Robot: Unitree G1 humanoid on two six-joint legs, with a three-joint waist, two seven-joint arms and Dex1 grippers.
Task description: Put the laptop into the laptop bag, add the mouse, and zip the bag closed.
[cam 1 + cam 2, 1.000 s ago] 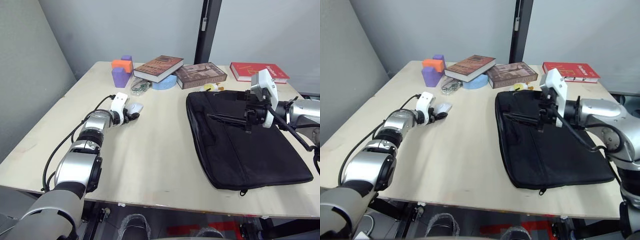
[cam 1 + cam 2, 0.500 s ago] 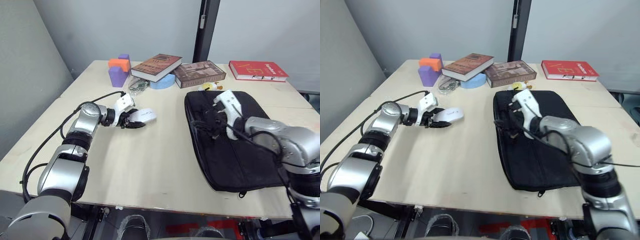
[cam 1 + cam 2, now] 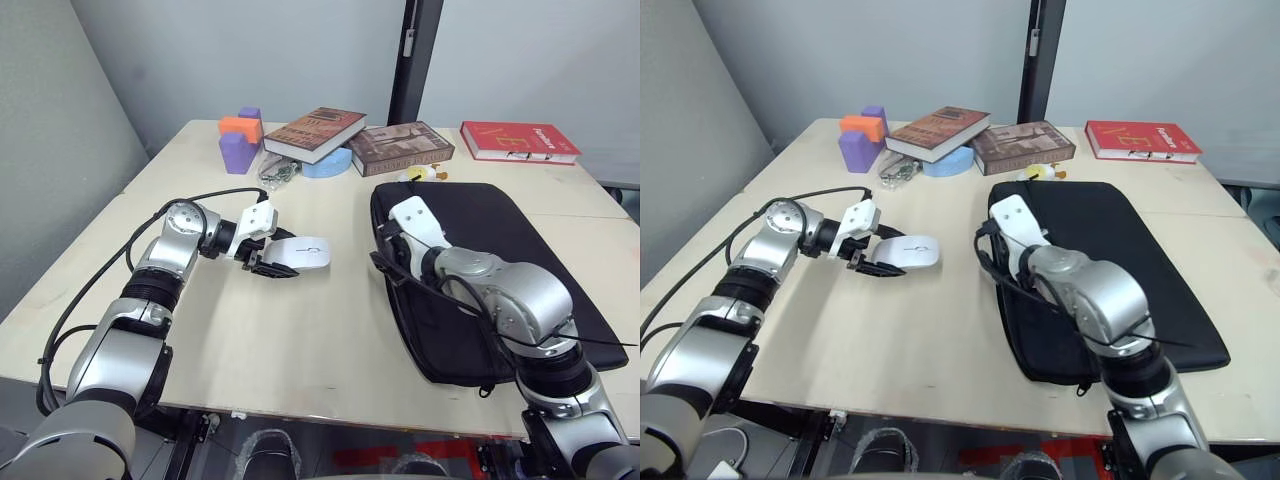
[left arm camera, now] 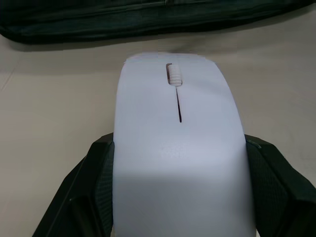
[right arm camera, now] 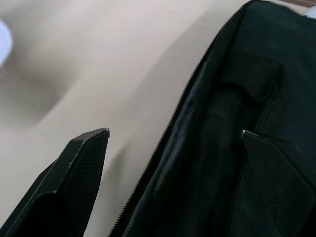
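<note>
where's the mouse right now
The mouse is clamped in the left gripper just above the table, left of the laptop bag.

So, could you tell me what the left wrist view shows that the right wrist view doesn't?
Left wrist view: the white mouse with its scroll wheel, clamped between the left gripper fingers. Right wrist view: the open right gripper straddling the laptop bag's zippered edge, with nothing between its fingers. Both take in the bag's black fabric and the beige table.

no text can be read.
</note>
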